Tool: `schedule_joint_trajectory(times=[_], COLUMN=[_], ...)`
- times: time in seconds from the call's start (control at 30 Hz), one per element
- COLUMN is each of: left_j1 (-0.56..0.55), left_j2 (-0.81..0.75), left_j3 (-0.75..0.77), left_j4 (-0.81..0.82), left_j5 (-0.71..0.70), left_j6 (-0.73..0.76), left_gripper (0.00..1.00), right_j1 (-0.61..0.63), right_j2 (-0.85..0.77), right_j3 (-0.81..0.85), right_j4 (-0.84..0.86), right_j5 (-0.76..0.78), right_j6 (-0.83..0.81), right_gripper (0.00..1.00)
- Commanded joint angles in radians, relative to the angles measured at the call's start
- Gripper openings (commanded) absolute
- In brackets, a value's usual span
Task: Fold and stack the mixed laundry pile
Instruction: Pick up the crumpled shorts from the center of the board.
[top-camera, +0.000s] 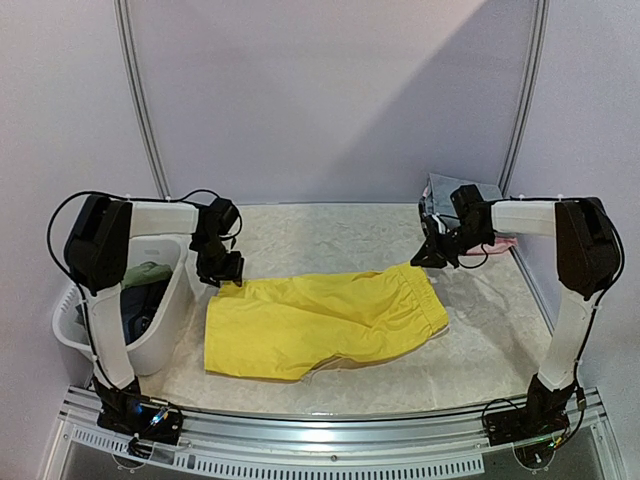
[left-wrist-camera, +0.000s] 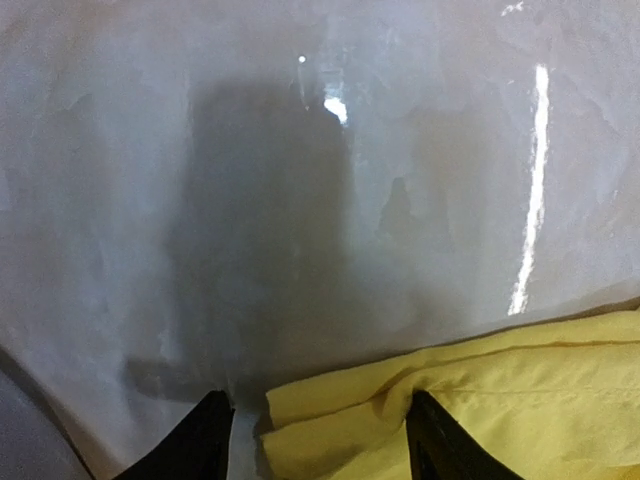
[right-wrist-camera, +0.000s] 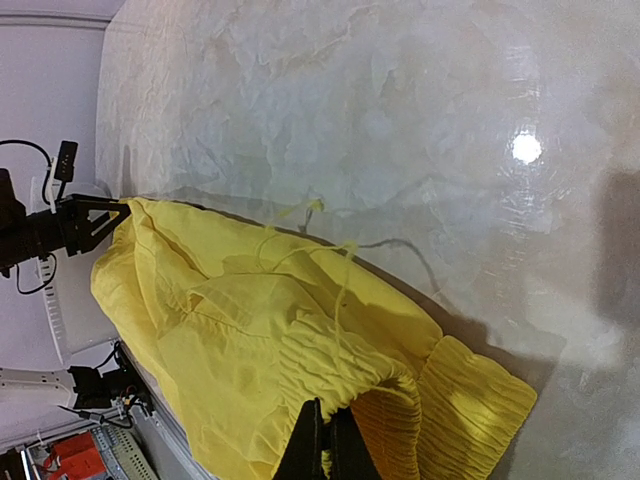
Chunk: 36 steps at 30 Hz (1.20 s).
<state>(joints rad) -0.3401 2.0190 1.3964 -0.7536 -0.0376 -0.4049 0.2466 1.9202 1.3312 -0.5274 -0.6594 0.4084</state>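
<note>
**Yellow shorts drawn out flat, ready for the first fold**

Spread across the middle of the table (top-camera: 330, 225): bright yellow elastic-waist shorts (top-camera: 320, 320), with the waistband toward the right and the leg hems toward the left. Pinched at the far waistband corner by the right gripper (right-wrist-camera: 325, 445), fingers closed tight on the gathered elastic, lifting that corner slightly off the surface. Probably held that way to keep the cloth taut for smoothing.

At the far left corner, left gripper (left-wrist-camera: 320, 450) low over the leg hem, fingers (left-wrist-camera: 200, 445) spread apart, with the bunched yellow corner lying between them, not yet clamped. Likely placed there to take the hem and pull against the right side.

Waiting in the white tub (top-camera: 165, 320) at the left: an olive-green garment (top-camera: 148, 272) and a dark blue garment (top-camera: 140, 316). Set behind the right arm: a grey piece (top-camera: 450, 190) and a pink piece (top-camera: 505, 243), seemingly already stacked.
</note>
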Motion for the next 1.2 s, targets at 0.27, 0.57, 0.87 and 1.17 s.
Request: schedule_joint_trajectory(times=[0.27,0.57,0.87,1.17], left_j1=[0.012,0.009,-0.002,-0.012], left_j2=[0.042,-0.133,-0.402,-0.595], left_j3=[0.010,-0.020,-0.027,0.019], left_j4=[0.098,0.102,0.068,0.048], left_j5=[0.091,0.094,0.103,0.112], left_j6=[-0.033,-0.036,-0.025,-0.031], left_gripper=[0.06,0.00,0.00,0.00], right_j1=[-0.012,-0.014,-0.013,-0.013], right_j2=[-0.001,-0.051,-0.188,-0.330], right_j3=[0.041,0.062,0.084,0.108], right_j4=[-0.069,-0.120,-0.109,-0.087], right_j5=[0.015,0.043,0.004,-0.015], right_j6=[-0.044,-0.065,-0.078,-0.113], right_gripper=[0.00,0.00,0.00,0.00])
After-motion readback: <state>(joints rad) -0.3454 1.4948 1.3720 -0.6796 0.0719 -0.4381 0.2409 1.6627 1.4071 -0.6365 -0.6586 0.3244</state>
